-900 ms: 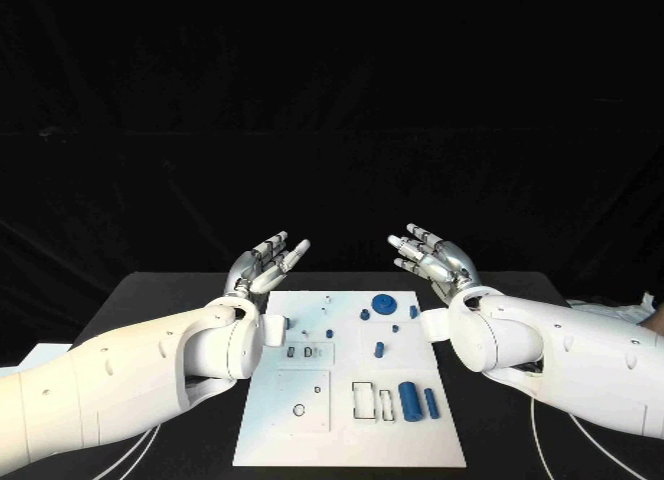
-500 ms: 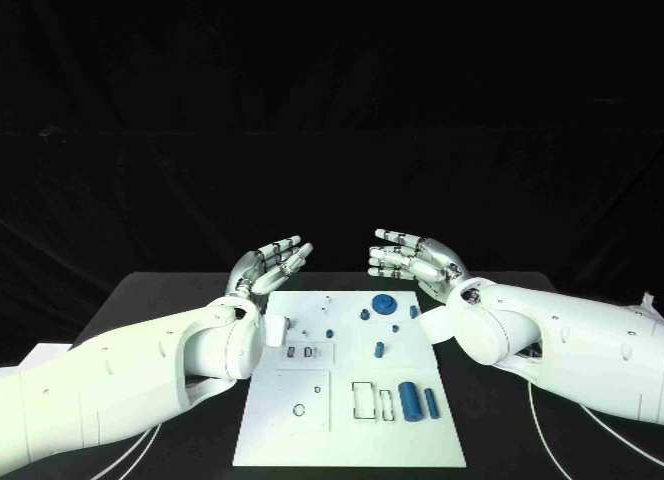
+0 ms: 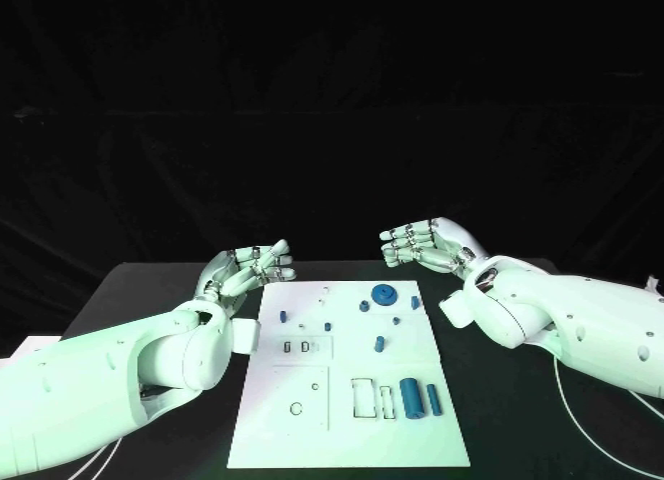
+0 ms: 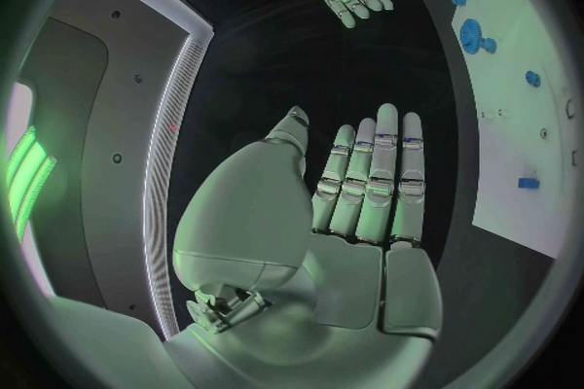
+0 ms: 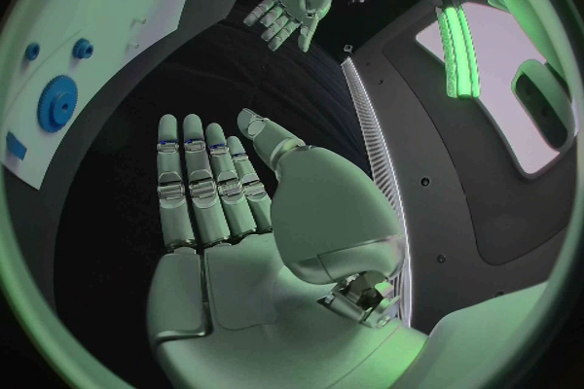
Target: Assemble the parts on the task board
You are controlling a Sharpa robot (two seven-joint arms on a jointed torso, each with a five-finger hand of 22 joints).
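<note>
black cloth is hanging behind the black table [image 3: 159, 290], and the white task board [image 3: 354, 400] is lying in the middle, its long side running from 6 to 12 o'clock. my left hand [image 3: 246, 268] is floating off its 11 o'clock corner and my right hand [image 3: 426, 245] off its 1 o'clock corner, both holding nothing, fingers apart. the blue parts [image 3: 410, 398] are small. i am thinking my big fingers could knock the round disc [image 3: 383, 294] or the peg near 5 o'clock if i am reaching down too fast.
</note>
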